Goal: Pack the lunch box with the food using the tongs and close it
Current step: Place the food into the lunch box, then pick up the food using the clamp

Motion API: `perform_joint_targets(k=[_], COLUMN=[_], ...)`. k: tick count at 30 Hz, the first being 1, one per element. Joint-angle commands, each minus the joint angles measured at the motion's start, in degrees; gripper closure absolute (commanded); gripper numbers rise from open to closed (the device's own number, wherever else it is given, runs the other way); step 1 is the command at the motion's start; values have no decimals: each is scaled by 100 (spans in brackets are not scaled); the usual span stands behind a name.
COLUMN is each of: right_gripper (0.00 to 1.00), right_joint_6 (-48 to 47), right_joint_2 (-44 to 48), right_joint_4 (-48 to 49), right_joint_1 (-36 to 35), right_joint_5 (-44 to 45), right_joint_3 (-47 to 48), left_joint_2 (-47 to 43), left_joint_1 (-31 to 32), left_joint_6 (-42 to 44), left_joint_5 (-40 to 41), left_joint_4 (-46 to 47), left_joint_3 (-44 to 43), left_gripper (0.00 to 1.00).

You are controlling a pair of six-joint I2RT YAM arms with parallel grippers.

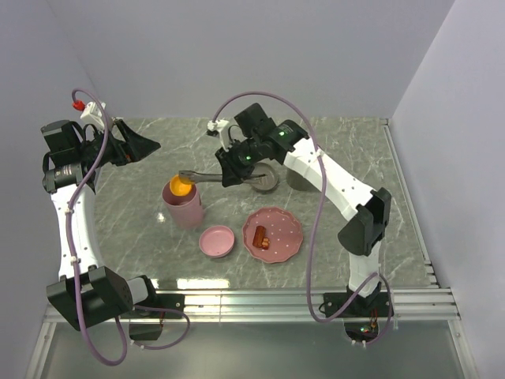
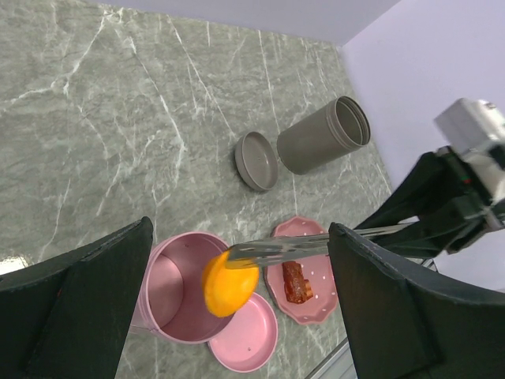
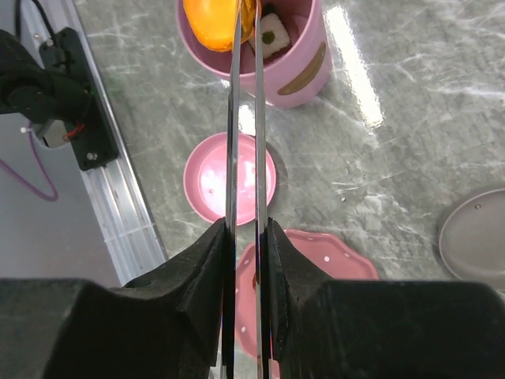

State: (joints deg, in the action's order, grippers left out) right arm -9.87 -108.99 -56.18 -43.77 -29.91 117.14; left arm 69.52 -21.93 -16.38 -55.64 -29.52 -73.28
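Note:
The pink round lunch box (image 1: 184, 208) stands open, with a pale cube with a dark spot (image 3: 273, 35) inside it. My right gripper (image 1: 237, 163) (image 3: 245, 229) is shut on the grey tongs (image 1: 207, 176) (image 3: 245, 118). The tongs' tips pinch the orange round slice (image 1: 180, 186) (image 2: 230, 283) just over the box's mouth (image 2: 177, 288). A reddish-brown sausage bit (image 1: 260, 235) (image 2: 296, 282) lies on the pink scalloped plate (image 1: 284, 241). My left gripper (image 1: 136, 146) (image 2: 241, 237) hangs open and empty, above and to the left of the box.
The box's pink lid (image 1: 216, 241) (image 3: 209, 178) lies upturned between the box and the plate (image 2: 316, 296). A grey jar (image 2: 323, 136) and its grey lid (image 2: 257, 160) sit farther back, under the right arm. A metal rail (image 1: 300, 298) runs along the near table edge.

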Motion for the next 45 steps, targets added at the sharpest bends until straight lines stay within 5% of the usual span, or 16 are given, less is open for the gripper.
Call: perform_joint_targets(k=[1, 6, 15, 21, 45], right_gripper=[72, 69, 46, 44, 38], right_joint_6=[3, -6, 2, -94, -2044], right_joint_2=[-70, -219, -219, 281, 4420], right_joint_4=[152, 152, 134, 116, -630], right_joint_1=[-105, -211, -317, -290, 1608], right_joint_5=[126, 214, 267, 451, 451], right_joint_3=[371, 406, 529, 363, -4724], left_joint_2=[-184, -193, -193, -210, -202], left_joint_1=[-13, -21, -30, -22, -21], left_joint_6=[12, 3, 38, 91, 74], left_joint_5=[-114, -105, -96, -88, -263], left_joint_4=[183, 218, 157, 87, 60], left_joint_3=[33, 59, 15, -20, -99], left_gripper=[1, 1, 1, 0, 1])
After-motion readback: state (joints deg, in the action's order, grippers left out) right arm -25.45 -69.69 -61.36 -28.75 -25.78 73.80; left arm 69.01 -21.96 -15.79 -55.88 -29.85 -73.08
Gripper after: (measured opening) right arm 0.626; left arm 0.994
